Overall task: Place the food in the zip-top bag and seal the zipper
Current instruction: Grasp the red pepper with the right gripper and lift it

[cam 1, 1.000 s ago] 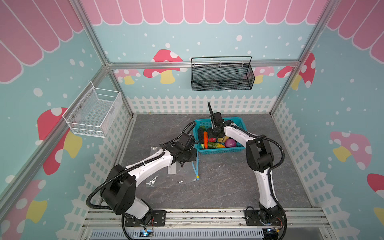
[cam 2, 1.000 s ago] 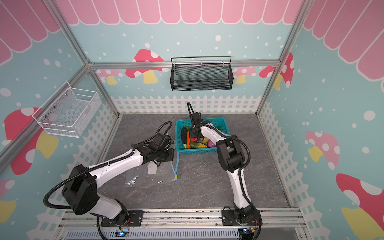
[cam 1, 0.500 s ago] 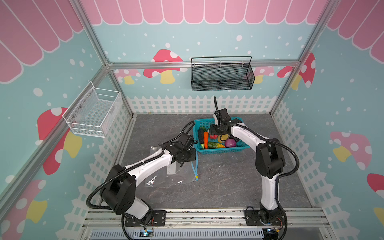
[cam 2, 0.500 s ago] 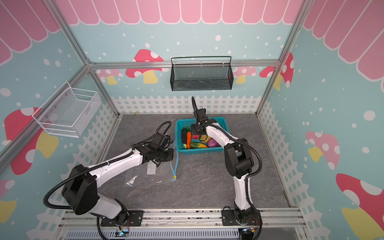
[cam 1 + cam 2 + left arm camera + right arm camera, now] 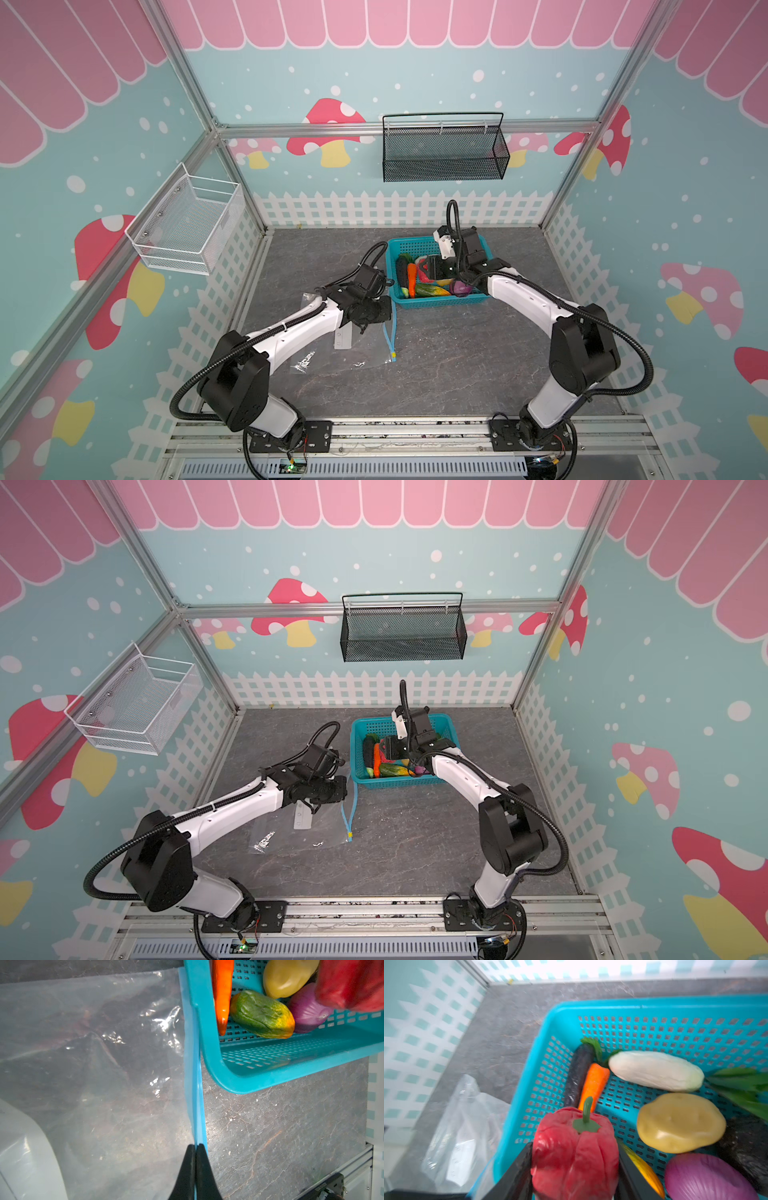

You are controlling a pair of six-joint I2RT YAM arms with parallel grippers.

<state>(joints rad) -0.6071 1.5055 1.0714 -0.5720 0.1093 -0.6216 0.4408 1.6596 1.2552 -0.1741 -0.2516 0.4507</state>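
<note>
1 red pepper in right gripper, 1 carrot, 1 potato

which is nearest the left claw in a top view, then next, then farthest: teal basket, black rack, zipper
1. zipper, pinched in the left claw
2. teal basket, just right of it
3. black rack, on the back wall

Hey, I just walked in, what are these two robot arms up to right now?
They are bagging toy vegetables. The left gripper has its jaws shut on the blue zipper of the clear zip-top bag, which lies beside the teal basket. The right gripper has closed on a red pepper over the basket. The carrot, potato, onion and radish lie in the basket. The bag looks empty.
</note>
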